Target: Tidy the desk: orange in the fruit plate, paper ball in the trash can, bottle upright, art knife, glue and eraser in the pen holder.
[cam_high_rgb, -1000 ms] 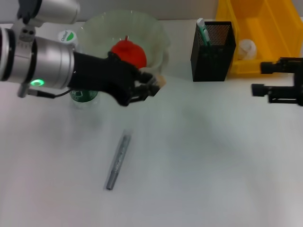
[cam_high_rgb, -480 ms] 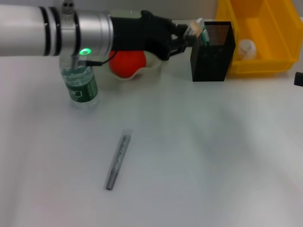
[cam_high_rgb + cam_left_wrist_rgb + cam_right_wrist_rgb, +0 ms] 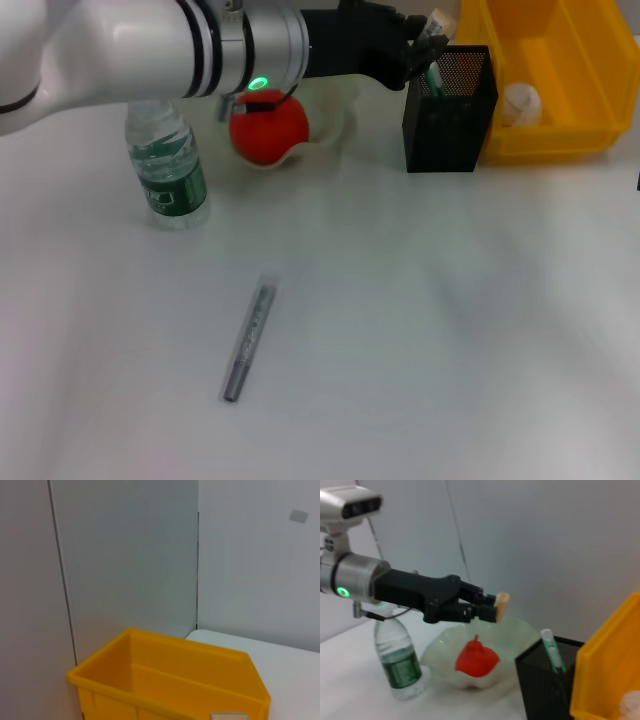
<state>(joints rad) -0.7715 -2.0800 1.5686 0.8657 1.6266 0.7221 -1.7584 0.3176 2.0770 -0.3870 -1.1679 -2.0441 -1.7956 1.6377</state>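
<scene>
My left gripper (image 3: 430,32) (image 3: 495,610) is shut on the tan eraser (image 3: 441,22) (image 3: 502,605) (image 3: 229,716), just above the near-left rim of the black mesh pen holder (image 3: 450,98) (image 3: 544,680). A green-and-white glue stick (image 3: 432,72) (image 3: 551,650) stands inside the holder. The orange (image 3: 268,128) (image 3: 476,660) lies in the pale-green fruit plate (image 3: 335,118) (image 3: 520,630), which the arm partly hides. To the left the bottle (image 3: 168,165) (image 3: 400,665) stands upright. On the desk (image 3: 430,330) lies the grey art knife (image 3: 248,342). The paper ball (image 3: 521,103) (image 3: 632,702) rests in the yellow trash can (image 3: 575,40) (image 3: 610,670) (image 3: 170,680). The right gripper is out of view.
The trash can stands directly right of the pen holder at the back edge. My left forearm (image 3: 150,50) spans the back left above the bottle and plate. Grey wall panels (image 3: 125,555) rise behind the desk.
My left gripper carried the eraser from in front of the fruit plate to the right and back, up over the pen holder. The right gripper withdrew past the right edge.
</scene>
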